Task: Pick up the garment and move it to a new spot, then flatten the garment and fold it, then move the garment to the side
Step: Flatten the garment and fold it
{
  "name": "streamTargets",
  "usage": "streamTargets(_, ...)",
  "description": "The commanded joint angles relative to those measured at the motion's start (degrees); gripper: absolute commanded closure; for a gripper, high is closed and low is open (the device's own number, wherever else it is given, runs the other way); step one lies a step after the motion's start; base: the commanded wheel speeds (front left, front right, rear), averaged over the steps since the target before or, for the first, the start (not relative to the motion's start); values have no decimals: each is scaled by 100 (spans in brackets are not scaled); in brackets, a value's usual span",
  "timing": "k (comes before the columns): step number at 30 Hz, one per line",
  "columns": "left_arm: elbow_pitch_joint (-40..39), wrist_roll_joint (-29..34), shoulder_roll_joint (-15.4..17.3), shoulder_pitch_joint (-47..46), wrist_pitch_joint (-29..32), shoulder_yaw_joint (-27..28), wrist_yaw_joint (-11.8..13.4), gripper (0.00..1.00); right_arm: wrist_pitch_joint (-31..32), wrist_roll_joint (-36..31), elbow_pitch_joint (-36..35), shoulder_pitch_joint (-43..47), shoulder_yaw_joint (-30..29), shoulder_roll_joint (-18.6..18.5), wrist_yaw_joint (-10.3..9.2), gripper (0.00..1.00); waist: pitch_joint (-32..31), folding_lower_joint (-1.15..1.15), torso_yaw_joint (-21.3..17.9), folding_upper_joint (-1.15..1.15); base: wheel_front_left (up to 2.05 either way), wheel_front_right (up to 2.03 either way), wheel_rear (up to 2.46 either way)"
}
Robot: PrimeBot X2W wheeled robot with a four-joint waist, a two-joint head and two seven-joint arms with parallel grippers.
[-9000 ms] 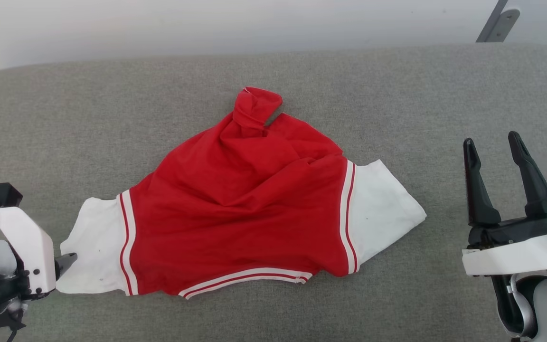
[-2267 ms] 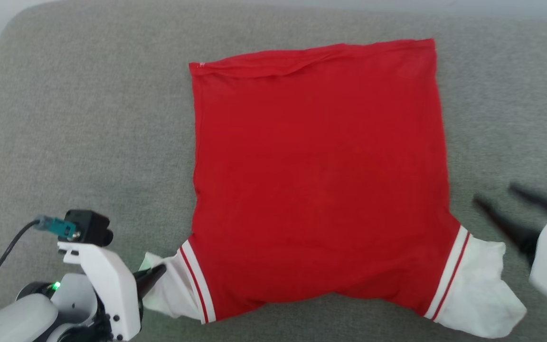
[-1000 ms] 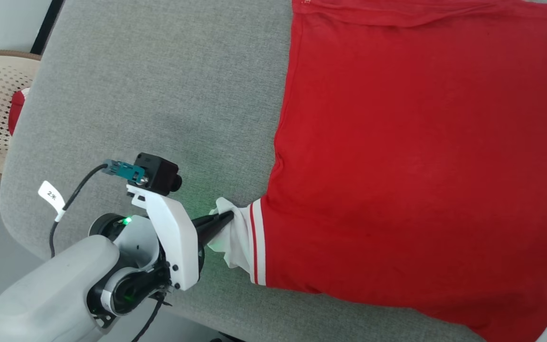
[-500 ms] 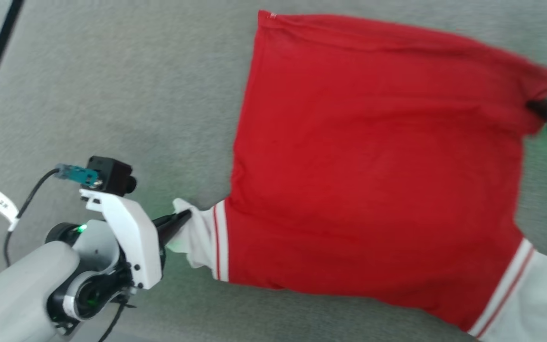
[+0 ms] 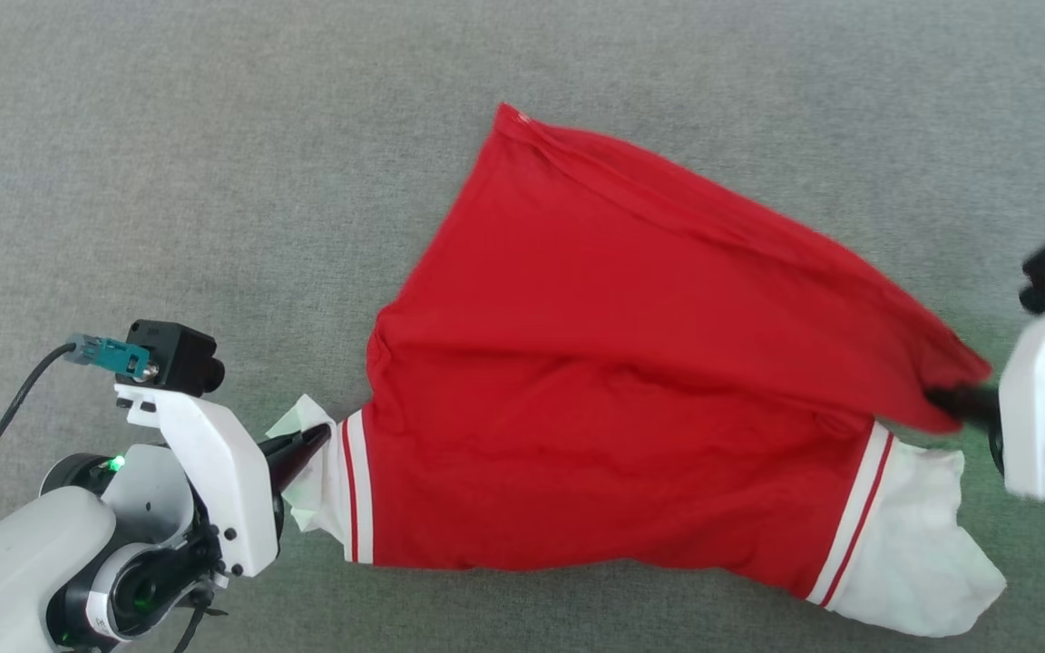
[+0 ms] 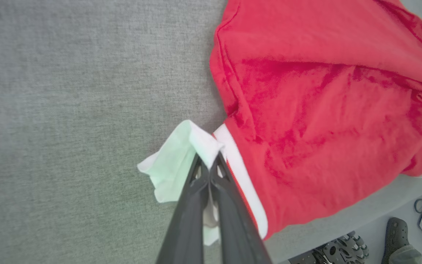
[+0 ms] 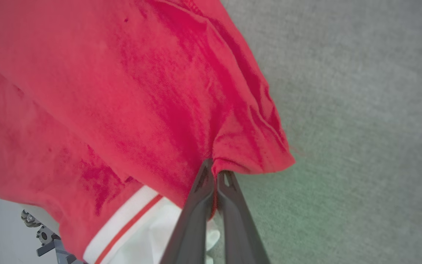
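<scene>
Found the large bright red thin sports garment [image 5: 613, 381] on the grey fabric surface [image 5: 169, 181], gripped at its white cuff band [image 5: 327, 503] by the closed left claw [image 5: 323, 431] and at a red corner by the closed right claw [image 5: 935, 397]. Called, probably, for a low, even carry of that corner toward the near hem. Unlike earlier, showed that corner dragged inward, top edge slanted.

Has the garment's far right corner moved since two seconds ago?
Yes. The right gripper has dragged it toward the robot, over the garment, to just beside the right white sleeve.
</scene>
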Motion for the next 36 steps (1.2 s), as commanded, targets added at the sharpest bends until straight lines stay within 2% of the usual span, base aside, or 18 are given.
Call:
streamTargets(1, -42, -25, 17, 41, 13, 16, 45, 100, 13, -76, -111, 195, -115, 42, -2, 100, -48, 0, -50, 0, 0, 0, 0)
streamTargets(6, -118, -24, 24, 51, 45, 5, 80, 100, -148, -286, -137, 876, -399, 333, -2, 100, -49, 0, -55, 0, 0, 0, 0)
streamTargets(7, -121, -31, 16, 59, 50, 1, 82, 100, -231, -353, -34, 920, -436, 407, -2, 98, -46, 0, -53, 0, 0, 0, 0)
streamTargets(8, -115, -38, 5, 64, 53, -3, 79, 100, -339, -432, 83, 975, -463, 479, -4, 88, -47, 0, -49, 0, 0, 0, 0)
streamTargets(9, -100, -42, -17, 69, 61, -12, 61, 100, -558, -574, 311, 997, -487, 578, -10, 21, -49, 0, -36, 0, 0, 0, 0)
streamTargets(10, -91, -51, -27, 74, 68, -19, 47, 100, -635, -619, 413, 998, -461, 594, -16, 0, -56, 0, -27, 0, 0, 0, 0)
streamTargets(14, -64, -60, -26, 118, 57, -24, 29, 100, -803, -708, 514, 955, -503, 601, -21, 0, -93, 0, -25, 0, 0, 0, 0)
streamTargets(18, -68, -77, 28, 170, -12, -6, 56, 100, -743, -636, 232, 959, -649, 607, -19, 0, -175, 0, -61, 0, 0, 0, 0)
streamTargets(22, -106, -73, 60, 263, -28, -28, 87, 100, -601, -671, -302, 1009, -886, 604, -7, 0, -268, 0, -48, 0, 0, 0, 0)
streamTargets(29, -172, -9, -32, 225, 28, -103, 96, 100, -281, -800, -1573, 979, -1356, 869, -3, 0, -386, 0, 134, 0, 0, 0, 0)
streamTargets(32, -178, 57, -110, 140, 53, -142, 44, 100, -490, -758, -2015, 755, -1274, 936, -3, 0, -362, 0, 291, 0, 0, 0, 0)
streamTargets(36, -149, 158, -271, 46, 28, -188, -18, 100, -1000, -770, -2012, 357, -825, 833, -3, 0, -289, 0, 547, 0, 0, 0, 0)
